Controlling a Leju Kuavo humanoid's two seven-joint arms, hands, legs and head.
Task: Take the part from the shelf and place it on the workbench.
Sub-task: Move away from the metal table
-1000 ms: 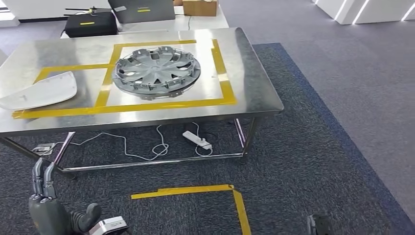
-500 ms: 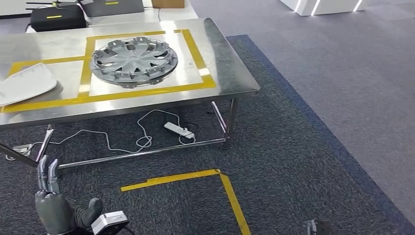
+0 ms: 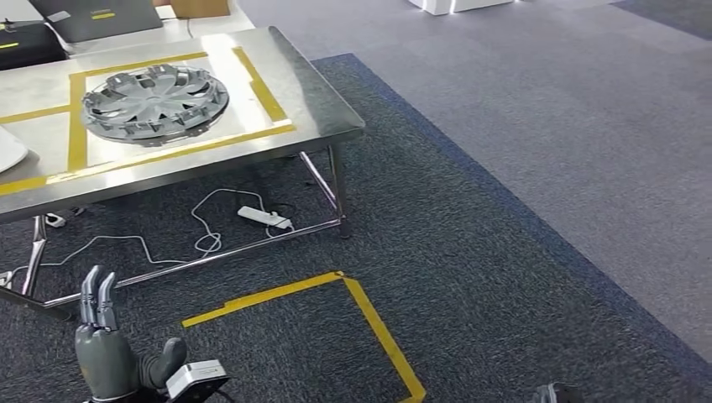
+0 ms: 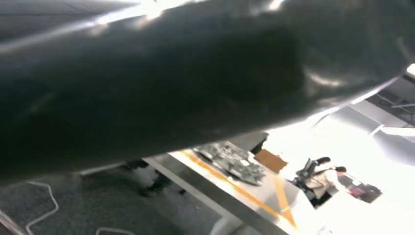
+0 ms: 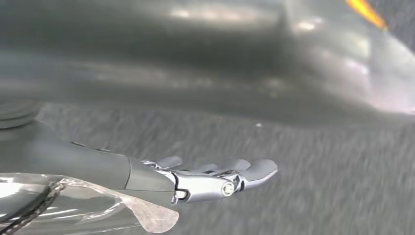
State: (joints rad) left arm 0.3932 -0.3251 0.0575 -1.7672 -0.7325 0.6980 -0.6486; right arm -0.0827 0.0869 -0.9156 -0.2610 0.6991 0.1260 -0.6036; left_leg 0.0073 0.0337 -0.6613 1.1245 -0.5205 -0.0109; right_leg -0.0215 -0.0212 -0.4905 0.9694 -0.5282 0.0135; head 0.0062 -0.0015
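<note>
My left hand [image 3: 105, 353] and right hand [image 5: 215, 178] hang open, holding nothing. The wheel cover [image 3: 154, 102] on the workbench [image 3: 311, 109] looks light, stiff; grab its rim.

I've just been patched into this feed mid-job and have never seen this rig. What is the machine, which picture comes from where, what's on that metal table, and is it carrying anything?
This is a two-legged humanoid with two arms, each ending in a robot hand. The wide picture is from its head, looking forward and down. The other two come from cameras at its wrists and are turned and blurry.

In the head view, the steel workbench carries a grey wheel cover inside a yellow tape frame, with a white part at the picture's edge. A power strip and cables lie on the carpet beneath.

The left robot hand hangs low, fingers straight, holding nothing. The right wrist view shows the right robot hand stretched flat over carpet, also holding nothing. Both arms hang beside the body.
</note>
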